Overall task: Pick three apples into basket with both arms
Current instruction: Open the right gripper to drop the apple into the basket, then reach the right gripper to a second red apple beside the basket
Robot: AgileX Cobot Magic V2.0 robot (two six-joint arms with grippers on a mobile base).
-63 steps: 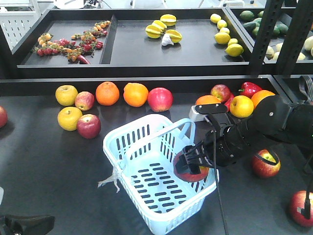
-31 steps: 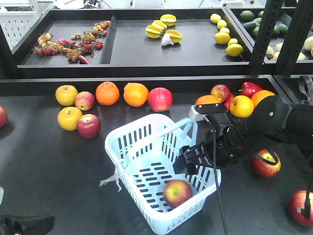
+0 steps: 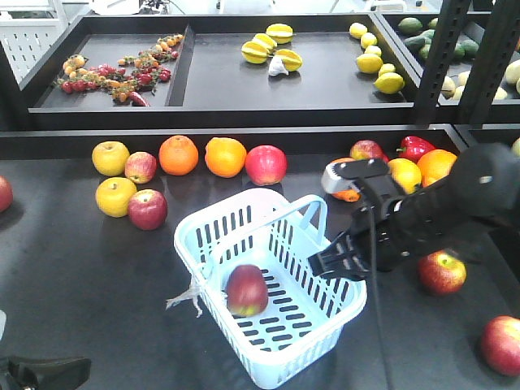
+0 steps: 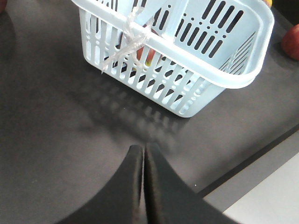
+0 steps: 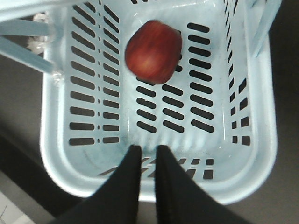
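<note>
The pale blue basket (image 3: pixel 191 236) stands mid-table with one red apple (image 3: pixel 246 290) lying on its slotted floor. My right gripper (image 3: pixel 329 264) hovers over the basket's right rim, its jaws a little apart and empty. In the right wrist view that gripper (image 5: pixel 148 148) sits above the near wall of the basket (image 5: pixel 264 140), well short of the apple (image 5: pixel 154 51). More red apples lie on the table: one to the left (image 3: pixel 147 209) and one to the right (image 3: pixel 442 271). My left gripper (image 4: pixel 143 148) is shut and empty, low over the table in front of the basket (image 4: pixel 233 79).
Along the back ledge sit yellow apples (image 3: pixel 110 158), oranges (image 3: pixel 179 154), further red apples (image 3: pixel 266 165) and a red pepper (image 3: pixel 414 148). Another red apple (image 3: pixel 501 344) lies at the far right. Raised trays of fruit and a black upright post (image 3: pixel 443 57) stand behind.
The right gripper let go of the apple; it dropped into the basket and rolled to the left side. The gripper rose and drew back to the right.
</note>
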